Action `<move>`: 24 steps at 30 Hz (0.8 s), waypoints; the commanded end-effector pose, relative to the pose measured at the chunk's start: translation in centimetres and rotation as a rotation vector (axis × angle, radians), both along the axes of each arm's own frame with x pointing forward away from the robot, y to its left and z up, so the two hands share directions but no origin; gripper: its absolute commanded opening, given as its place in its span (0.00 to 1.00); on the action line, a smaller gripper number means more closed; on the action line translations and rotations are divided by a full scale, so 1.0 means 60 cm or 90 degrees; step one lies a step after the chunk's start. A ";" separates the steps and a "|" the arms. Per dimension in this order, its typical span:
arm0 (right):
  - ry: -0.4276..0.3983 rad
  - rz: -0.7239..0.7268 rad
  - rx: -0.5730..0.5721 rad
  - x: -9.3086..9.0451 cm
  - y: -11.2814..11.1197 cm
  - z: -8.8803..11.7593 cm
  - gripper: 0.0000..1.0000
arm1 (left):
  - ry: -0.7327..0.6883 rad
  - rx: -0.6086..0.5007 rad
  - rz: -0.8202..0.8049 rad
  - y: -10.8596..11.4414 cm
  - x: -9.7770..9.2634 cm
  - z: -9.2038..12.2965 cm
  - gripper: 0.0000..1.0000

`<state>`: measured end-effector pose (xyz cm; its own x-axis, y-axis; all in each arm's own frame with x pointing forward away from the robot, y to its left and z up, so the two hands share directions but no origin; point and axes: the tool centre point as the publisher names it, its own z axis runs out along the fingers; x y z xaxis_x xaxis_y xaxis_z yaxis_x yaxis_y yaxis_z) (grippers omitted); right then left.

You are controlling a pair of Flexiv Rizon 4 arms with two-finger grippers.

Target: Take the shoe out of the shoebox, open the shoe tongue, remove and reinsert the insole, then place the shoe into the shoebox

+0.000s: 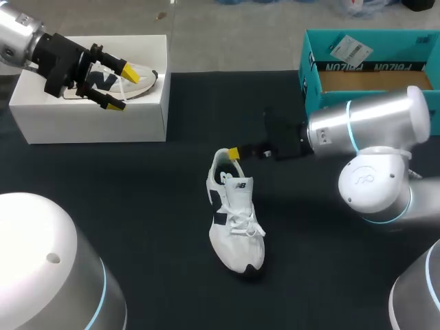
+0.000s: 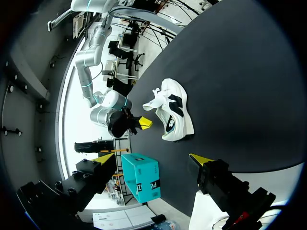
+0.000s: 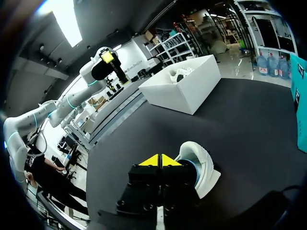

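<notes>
One shoe (image 1: 142, 74) half hidden in shoebox (image 1: 89, 118) under released left jaws; right jaws clenched.

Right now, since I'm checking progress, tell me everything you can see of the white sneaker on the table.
The white sneaker stands on its sole on the black table, toe toward the head camera, heel away. White fabric-looking upper, loose white laces, white tongue, dark side patch, dark outsole at the toe. The right tool, tips together, is at its heel collar; whether they touch is unclear.
</notes>
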<state>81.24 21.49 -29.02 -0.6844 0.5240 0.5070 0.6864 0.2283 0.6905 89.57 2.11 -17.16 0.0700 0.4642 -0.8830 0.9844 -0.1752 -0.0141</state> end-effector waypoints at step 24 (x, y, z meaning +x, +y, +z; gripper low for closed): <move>0.077 -0.518 -0.518 -0.037 0.008 -0.007 0.00 | 0.000 0.002 -0.001 0.001 0.000 0.001 1.00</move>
<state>79.38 21.46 -29.52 -0.3746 0.7837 0.4955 0.8679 0.1084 0.4847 89.57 2.11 -17.16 0.0700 0.4643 -0.8829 0.9844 -0.1752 -0.0140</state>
